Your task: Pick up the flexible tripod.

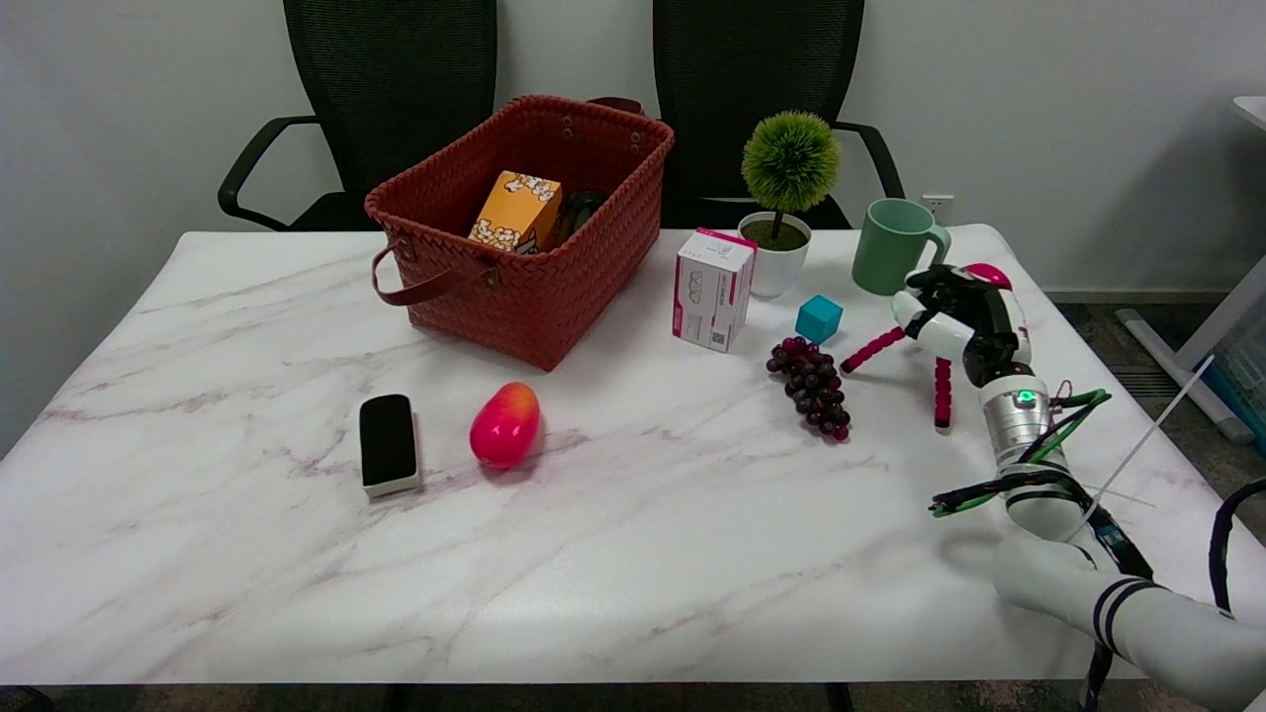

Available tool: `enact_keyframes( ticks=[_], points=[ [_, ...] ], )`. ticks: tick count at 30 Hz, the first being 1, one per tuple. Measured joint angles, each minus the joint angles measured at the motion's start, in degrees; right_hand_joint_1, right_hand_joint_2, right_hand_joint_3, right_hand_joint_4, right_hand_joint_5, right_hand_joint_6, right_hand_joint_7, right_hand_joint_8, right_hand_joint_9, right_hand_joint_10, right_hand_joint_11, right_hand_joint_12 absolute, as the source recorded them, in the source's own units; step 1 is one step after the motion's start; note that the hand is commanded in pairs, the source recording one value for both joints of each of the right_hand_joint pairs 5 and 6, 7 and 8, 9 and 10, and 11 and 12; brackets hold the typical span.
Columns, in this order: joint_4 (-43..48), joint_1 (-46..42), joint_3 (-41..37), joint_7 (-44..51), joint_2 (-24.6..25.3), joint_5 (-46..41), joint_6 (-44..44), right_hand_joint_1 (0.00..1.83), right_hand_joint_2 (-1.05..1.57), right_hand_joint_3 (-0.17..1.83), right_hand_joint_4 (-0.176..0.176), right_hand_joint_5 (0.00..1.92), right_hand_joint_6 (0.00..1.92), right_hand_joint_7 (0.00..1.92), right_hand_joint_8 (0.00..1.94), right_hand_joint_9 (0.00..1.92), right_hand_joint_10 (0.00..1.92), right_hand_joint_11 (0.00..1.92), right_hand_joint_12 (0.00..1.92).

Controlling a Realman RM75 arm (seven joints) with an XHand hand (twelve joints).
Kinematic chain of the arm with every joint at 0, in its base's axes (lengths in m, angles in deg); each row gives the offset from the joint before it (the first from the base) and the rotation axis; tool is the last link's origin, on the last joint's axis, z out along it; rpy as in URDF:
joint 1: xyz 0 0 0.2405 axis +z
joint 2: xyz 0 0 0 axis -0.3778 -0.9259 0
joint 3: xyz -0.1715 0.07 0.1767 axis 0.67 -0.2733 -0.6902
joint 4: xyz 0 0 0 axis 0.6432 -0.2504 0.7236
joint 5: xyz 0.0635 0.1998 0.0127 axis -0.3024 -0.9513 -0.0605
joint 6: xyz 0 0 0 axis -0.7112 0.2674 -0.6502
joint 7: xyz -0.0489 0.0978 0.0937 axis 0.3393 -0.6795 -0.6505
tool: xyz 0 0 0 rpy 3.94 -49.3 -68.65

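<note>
- Head view: the right hand closes around the top of the flexible tripod, at the table's far right.
- Tripod legs splay toward the grapes; a green mug stands just behind.

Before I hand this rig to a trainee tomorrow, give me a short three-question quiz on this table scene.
1. True or false: the right hand is over the flexible tripod.
2. What lies inside the basket? A) grapes B) popcorn box C) mug
3. Name the fruit beside the eraser.

Key: 1 true; 2 B, the popcorn box; 3 the mango.
</note>
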Motion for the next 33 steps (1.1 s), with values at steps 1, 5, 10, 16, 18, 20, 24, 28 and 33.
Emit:
enact_keyframes(
  ticks=[1,5,10,16,18,20,24,28,33],
  points=[
    [0.0,0.0,0.0,0.0,0.0,0.0,0.0,1.29,0.82,0.78,0.0,1.03,1.03,1.21,1.21,1.12,1.12,1.02,1.02],
    [0.1,0.0,0.0,0.0,0.0,0.2,0.1,1.28,0.84,0.78,0.0,1.05,1.05,1.24,1.24,1.13,1.13,1.03,1.03],
    [0.4,0.1,-0.1,0.0,0.0,0.3,0.1,1.12,1.27,0.62,0.0,1.67,1.67,1.76,1.76,1.43,1.43,1.18,1.18],
    [1.5,0.4,-0.8,0.1,0.0,0.6,0.1,1.04,1.57,0.41,0.0,1.92,1.92,1.92,1.92,1.68,1.68,1.46,1.46],
    [2.1,0.5,-1.2,0.1,0.0,1.0,0.1,1.04,1.57,0.39,0.0,1.92,1.92,1.92,1.92,1.72,1.72,1.51,1.51],
    [2.7,0.7,-1.6,0.2,0.0,1.4,0.1,1.05,1.57,0.38,0.0,1.92,1.92,1.92,1.92,1.74,1.74,1.54,1.54],
    [3.7,1.2,-2.6,0.3,-0.1,2.5,0.1,1.06,1.57,0.36,0.0,1.92,1.92,1.92,1.92,1.78,1.78,1.61,1.61],
    [4.7,1.9,-3.3,0.3,-0.2,3.3,0.1,1.09,1.57,0.37,0.0,1.92,1.92,1.92,1.92,1.82,1.82,1.66,1.66],
    [6.0,2.9,-4.0,0.4,-0.5,4.2,0.4,1.09,1.57,0.37,0.0,1.92,1.92,1.92,1.92,1.84,1.84,1.7,1.7]
  ],
)
